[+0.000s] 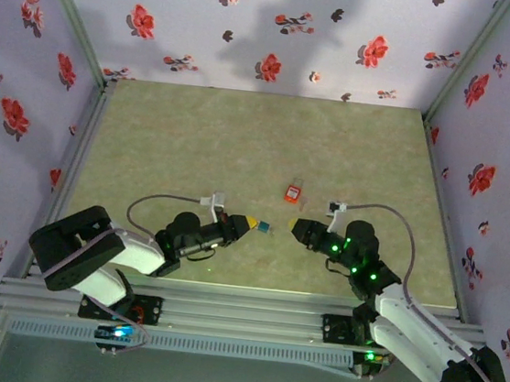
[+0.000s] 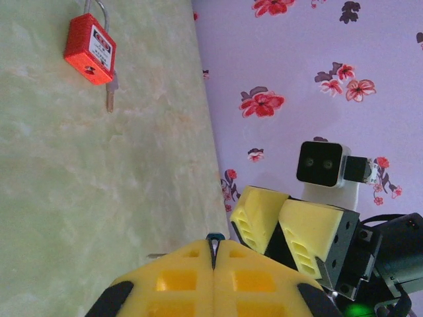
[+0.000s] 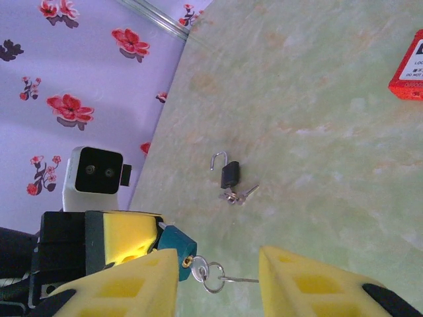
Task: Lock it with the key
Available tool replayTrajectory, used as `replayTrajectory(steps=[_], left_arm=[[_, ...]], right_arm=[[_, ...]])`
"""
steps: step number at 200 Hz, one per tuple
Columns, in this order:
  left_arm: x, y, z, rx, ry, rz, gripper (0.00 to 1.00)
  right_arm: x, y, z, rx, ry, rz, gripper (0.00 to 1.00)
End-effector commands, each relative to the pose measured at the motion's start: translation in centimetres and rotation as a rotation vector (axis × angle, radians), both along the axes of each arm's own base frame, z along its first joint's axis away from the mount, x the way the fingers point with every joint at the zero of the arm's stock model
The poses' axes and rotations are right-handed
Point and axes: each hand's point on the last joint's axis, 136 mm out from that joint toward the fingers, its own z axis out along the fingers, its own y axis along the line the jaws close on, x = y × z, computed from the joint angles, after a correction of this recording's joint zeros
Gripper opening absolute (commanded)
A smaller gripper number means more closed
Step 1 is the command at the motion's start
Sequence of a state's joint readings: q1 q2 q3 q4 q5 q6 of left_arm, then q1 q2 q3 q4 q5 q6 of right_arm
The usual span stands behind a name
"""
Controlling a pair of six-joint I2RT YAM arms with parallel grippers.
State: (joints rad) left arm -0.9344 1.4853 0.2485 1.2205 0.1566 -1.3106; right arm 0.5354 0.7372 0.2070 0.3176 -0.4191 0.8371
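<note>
This is a robot test cell in a lab, not a lived-in room. Thin walls (image 1: 255, 25) papered in lilac with red flowers box in a pale green marbled tabletop (image 1: 269, 147) at nine, twelve and three o'clock. At six o'clock, grooved aluminium rails (image 1: 250, 318) carry a left arm (image 1: 109, 257) and a right arm (image 1: 406, 319), with loose cables (image 1: 157, 199) and green status lights (image 1: 354, 270).

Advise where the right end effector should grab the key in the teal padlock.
Probably the key head, which sticks out of the teal padlock clamped in the left end effector. Bring the open right end effector straight in along the key's axis. Avoid the ring, which hangs loose and would swing.
</note>
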Motion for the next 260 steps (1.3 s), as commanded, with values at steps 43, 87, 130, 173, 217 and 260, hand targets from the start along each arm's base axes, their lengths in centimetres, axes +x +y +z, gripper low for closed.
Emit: replayTrajectory(steps=[43, 87, 130, 173, 217, 260], left_arm=[[0.0, -0.4, 2.2, -0.060, -0.047, 0.003, 0.00], [-0.2, -0.6, 2.3, -0.063, -0.051, -0.005, 0.00], [-0.2, -1.2, 2.7, -0.073, -0.056, -0.014, 0.00], [-0.1, -1.3, 2.6, -0.069, -0.056, -0.011, 0.00], [-0.2, -1.3, 2.8, -0.072, -0.062, -0.012, 0.00], [-0.3, -1.3, 2.7, -0.069, -0.061, -0.014, 0.00]], right_arm=[[-0.2, -0.1, -0.2, 0.027, -0.002, -0.001, 0.34], [-0.2, 0.5, 0.1, 0.053, -0.003, 0.026, 0.34], [-0.6, 1.5, 0.6, 0.094, -0.002, 0.091, 0.29], [-1.2, 2.2, 0.6, 0.112, 0.008, 0.136, 0.31], [-1.4, 3.1, -0.2, 0.086, 0.035, 0.173, 0.32], [-1.2, 3.3, -0.5, 0.073, 0.044, 0.173, 0.35]])
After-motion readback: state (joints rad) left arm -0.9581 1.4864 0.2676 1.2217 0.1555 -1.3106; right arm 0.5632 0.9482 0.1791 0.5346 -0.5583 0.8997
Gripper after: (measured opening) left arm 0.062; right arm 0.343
